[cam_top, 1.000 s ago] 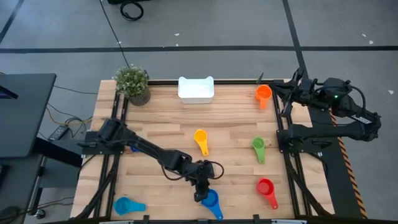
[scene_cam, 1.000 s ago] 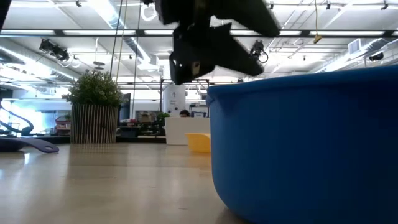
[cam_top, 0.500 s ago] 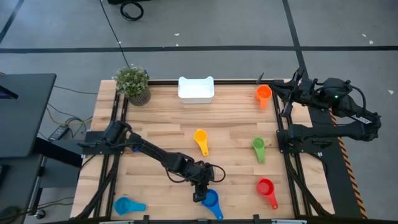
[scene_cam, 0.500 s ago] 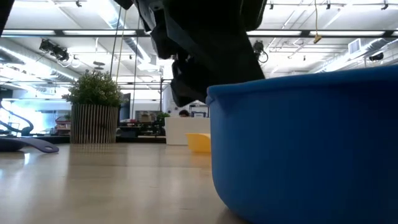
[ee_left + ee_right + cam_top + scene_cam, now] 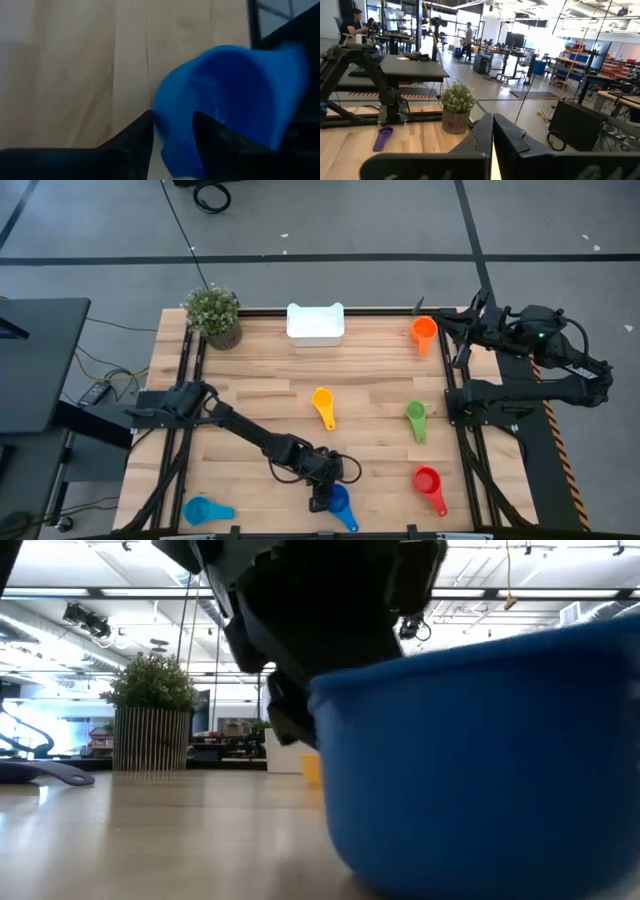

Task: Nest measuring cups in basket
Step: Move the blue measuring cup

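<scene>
The wooden surface is the biggest thing here, with a dark arm on each side. The left arm reaches far across it to the near edge. The right arm waits off at the far right corner of the surface.

A green plant in a pot stands at the far left corner. Just beside it, at the middle of the far edge, sits the white basket. No cup shows in the basket in the high view.

The left claw is down at the big blue cup near the front edge. Its two dark fingers are closing on the cup's rim, one finger outside the bowl and one inside. In the low view the cup looks tipped up a bit on one side.

The right claw hangs beside the orange cup, and its fingers are pressed together with nothing between them.

The other cups lie spread out, well apart. The yellow cup is in the middle. The green cup is to the right of it. The red cup is near the front right. A light blue cup lies at the front left corner. A small purple cup lies near the plant.
</scene>
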Robot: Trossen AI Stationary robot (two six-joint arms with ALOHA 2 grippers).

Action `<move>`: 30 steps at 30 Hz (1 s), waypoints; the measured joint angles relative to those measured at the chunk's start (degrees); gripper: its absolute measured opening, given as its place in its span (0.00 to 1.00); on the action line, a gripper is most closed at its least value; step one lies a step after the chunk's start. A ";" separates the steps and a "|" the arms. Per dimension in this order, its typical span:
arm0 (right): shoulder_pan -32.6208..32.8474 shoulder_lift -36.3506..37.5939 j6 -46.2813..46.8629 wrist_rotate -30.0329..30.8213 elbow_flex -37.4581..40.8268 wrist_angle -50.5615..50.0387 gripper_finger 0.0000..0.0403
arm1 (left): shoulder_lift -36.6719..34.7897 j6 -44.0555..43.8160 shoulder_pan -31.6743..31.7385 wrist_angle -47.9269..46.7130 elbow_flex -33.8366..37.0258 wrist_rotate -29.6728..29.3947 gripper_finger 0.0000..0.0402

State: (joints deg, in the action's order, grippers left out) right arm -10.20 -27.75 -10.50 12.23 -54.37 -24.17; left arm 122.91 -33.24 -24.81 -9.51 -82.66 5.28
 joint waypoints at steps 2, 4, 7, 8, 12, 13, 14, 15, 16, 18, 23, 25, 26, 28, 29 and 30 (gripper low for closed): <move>0.00 0.02 0.00 0.00 0.00 0.05 0.05 | 0.00 -1.75 0.02 -0.32 0.05 -0.02 0.31; 0.00 0.00 0.11 0.02 0.00 0.00 0.05 | -0.04 -3.78 0.41 -0.76 -0.04 -0.19 0.26; 0.00 0.00 0.17 0.04 0.00 0.00 0.05 | -0.07 -8.11 1.03 -1.55 0.03 -0.05 0.15; 0.01 0.00 0.17 0.04 0.00 0.01 0.05 | -0.14 -9.60 1.17 -1.95 0.03 0.23 0.10; 0.00 0.00 0.22 0.04 0.00 0.03 0.05 | -0.30 -16.67 2.08 -5.39 -0.04 1.11 0.05; 0.00 0.00 0.20 0.04 0.00 0.01 0.05 | -0.37 -18.27 2.24 -6.07 -0.06 1.13 0.05; 0.00 0.00 0.20 0.04 0.00 0.00 0.05 | -0.43 -19.44 2.45 -6.54 -0.08 1.19 0.05; 0.00 0.00 0.21 0.04 0.00 0.03 0.05 | -0.44 -20.54 2.59 -6.75 -0.07 1.20 0.05; 0.00 0.00 0.21 0.04 0.00 0.03 0.05 | -0.44 -21.58 2.79 -6.78 -0.08 1.18 0.05; 0.00 0.00 0.20 0.04 0.00 0.03 0.05 | -0.44 -23.13 3.18 -6.90 -0.07 1.23 0.05; 0.00 0.00 0.20 0.04 0.00 0.00 0.05 | -2.00 -24.63 4.63 -10.79 0.05 0.75 0.05; 0.00 0.00 0.21 0.03 0.00 0.03 0.05 | -3.39 -24.67 5.29 -14.15 0.05 0.68 0.05; 0.00 0.00 0.20 0.04 0.00 0.03 0.05 | -4.21 -24.67 5.57 -16.20 0.05 0.59 0.05; 0.01 0.02 0.20 0.02 0.00 0.04 0.05 | -5.80 -24.69 6.10 -20.76 0.05 -0.16 0.05; 0.00 0.00 0.20 0.04 0.00 0.03 0.05 | -6.50 -24.69 6.30 -23.10 0.05 -0.86 0.05; 0.00 0.00 0.18 0.04 0.00 0.03 0.05 | -7.13 -24.69 6.49 -25.53 0.05 -1.68 0.05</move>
State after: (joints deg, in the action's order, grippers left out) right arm -10.20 -27.75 -10.32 12.27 -54.37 -24.14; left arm 115.78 -57.93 -18.32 -35.04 -82.61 3.60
